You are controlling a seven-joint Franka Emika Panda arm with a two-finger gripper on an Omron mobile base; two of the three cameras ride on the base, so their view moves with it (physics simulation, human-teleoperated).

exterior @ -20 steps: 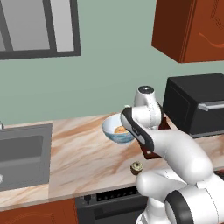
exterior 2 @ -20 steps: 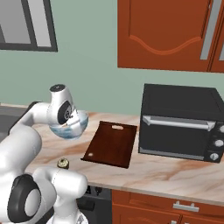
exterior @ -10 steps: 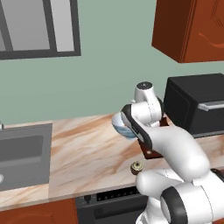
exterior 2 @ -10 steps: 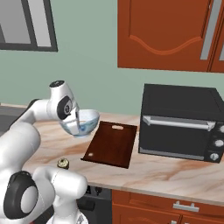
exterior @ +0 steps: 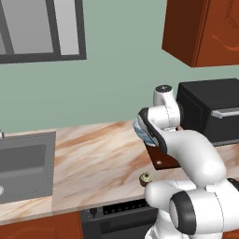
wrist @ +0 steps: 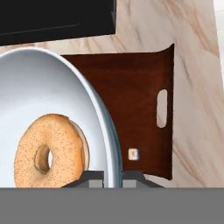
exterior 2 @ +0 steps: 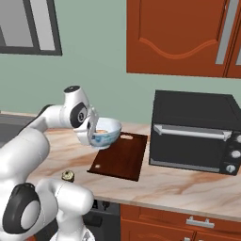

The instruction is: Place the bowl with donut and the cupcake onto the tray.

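Tray (exterior 2: 120, 157): flat, dark reddish-brown rectangle with a low rim and a slot handle, lying on the marbled bench (exterior 2: 188, 186) just beside the black microwave (exterior 2: 195, 132).
Bowl (exterior 2: 106, 133): wide and shallow, white inside, pale blue outside; held in the air over the tray's far-left part.
Donut (wrist: 50, 151): orange-brown speckled ring, resting inside the bowl.
Cupcake (exterior 2: 68, 176): tiny, dark with a tan top, on the bench near its front edge, apart from the tray.
Tool (wrist: 113, 178): fingers closed tight on the bowl's rim, one on each side of the wall.

Fingers (wrist: 113, 176) clamped, arm raised
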